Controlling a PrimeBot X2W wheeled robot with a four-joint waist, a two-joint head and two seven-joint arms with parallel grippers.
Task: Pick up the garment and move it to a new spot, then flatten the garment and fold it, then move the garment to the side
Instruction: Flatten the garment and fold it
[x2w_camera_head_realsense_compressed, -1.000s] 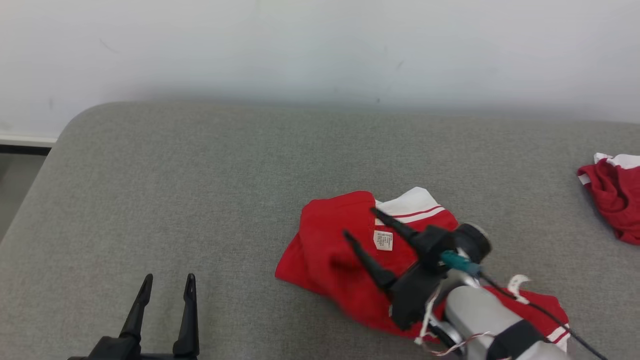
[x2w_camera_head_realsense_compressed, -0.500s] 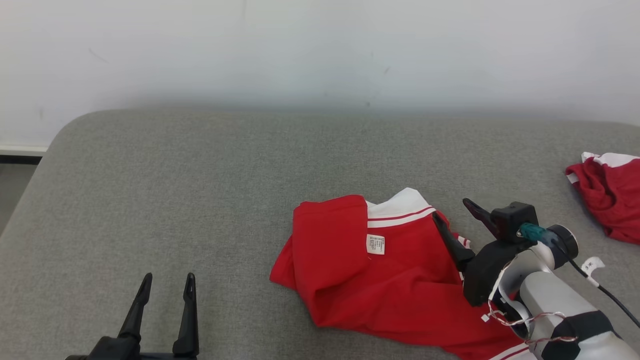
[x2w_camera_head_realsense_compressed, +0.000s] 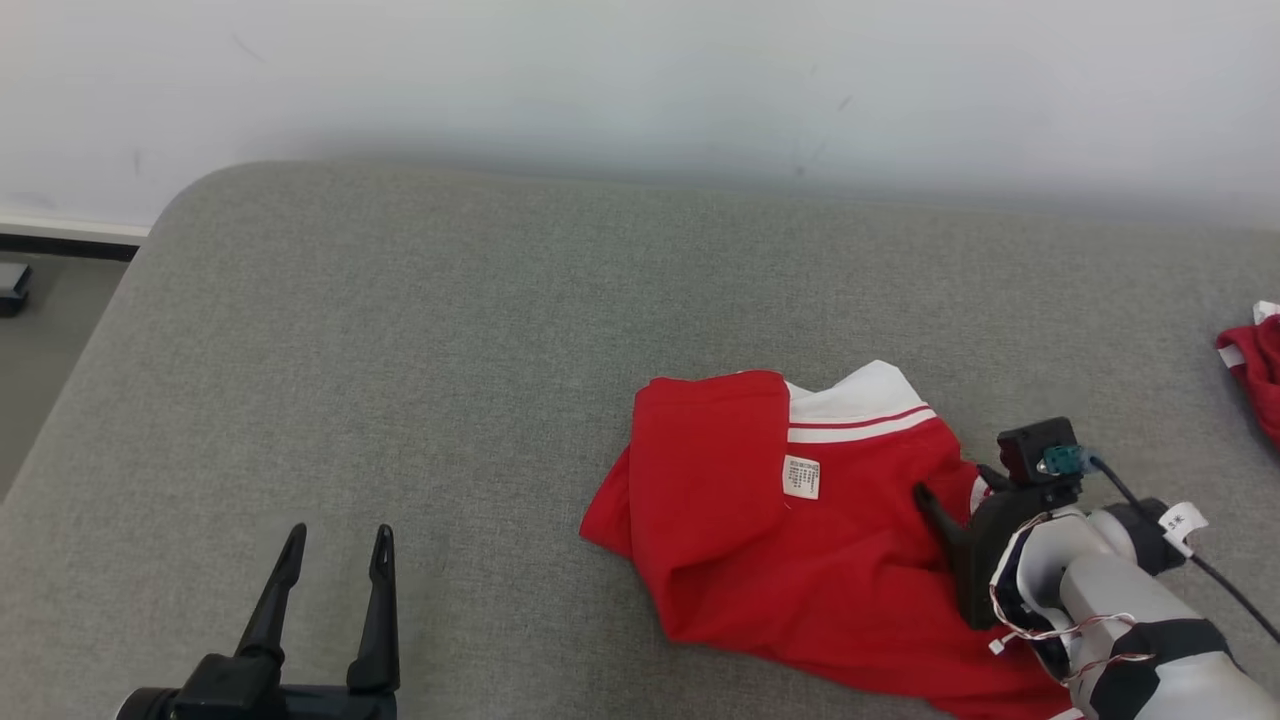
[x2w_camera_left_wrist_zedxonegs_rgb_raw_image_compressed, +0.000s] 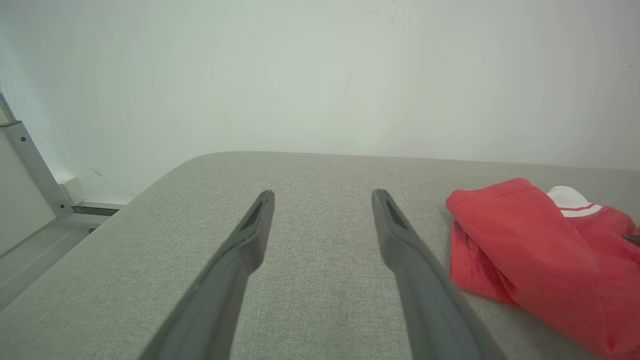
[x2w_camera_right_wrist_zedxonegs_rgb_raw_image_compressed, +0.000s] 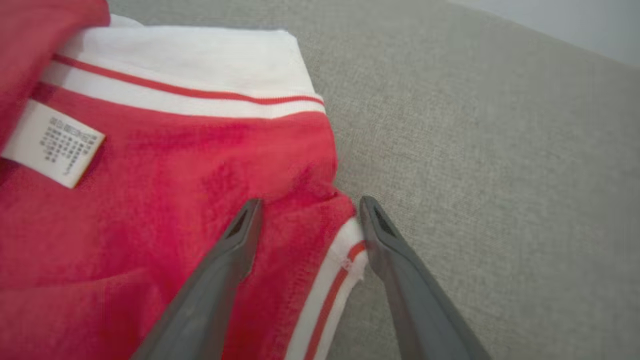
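A red garment (x2w_camera_head_realsense_compressed: 760, 540) with a white collar and a white label lies crumpled on the grey cushioned surface (x2w_camera_head_realsense_compressed: 400, 350), right of centre. My right gripper (x2w_camera_head_realsense_compressed: 955, 485) is open at the garment's right edge. In the right wrist view the right gripper (x2w_camera_right_wrist_zedxonegs_rgb_raw_image_compressed: 311, 202) has its two fingers either side of a red fold and a white striped cuff (x2w_camera_right_wrist_zedxonegs_rgb_raw_image_compressed: 340, 265) of the garment (x2w_camera_right_wrist_zedxonegs_rgb_raw_image_compressed: 175, 175). My left gripper (x2w_camera_head_realsense_compressed: 340, 535) is open at the lower left over bare fabric. In the left wrist view the left gripper (x2w_camera_left_wrist_zedxonegs_rgb_raw_image_compressed: 324, 192) holds nothing, and the garment (x2w_camera_left_wrist_zedxonegs_rgb_raw_image_compressed: 540, 240) lies to its right.
Another red and white cloth (x2w_camera_head_realsense_compressed: 1255, 370) lies at the right edge of the surface. A pale wall (x2w_camera_head_realsense_compressed: 640, 80) stands behind. The surface's rounded left edge drops to the floor, where a small dark object (x2w_camera_head_realsense_compressed: 10, 285) sits.
My right gripper has moved from over the label to the garment's right edge and lower. The head camera has shifted. The left gripper has stayed in place.
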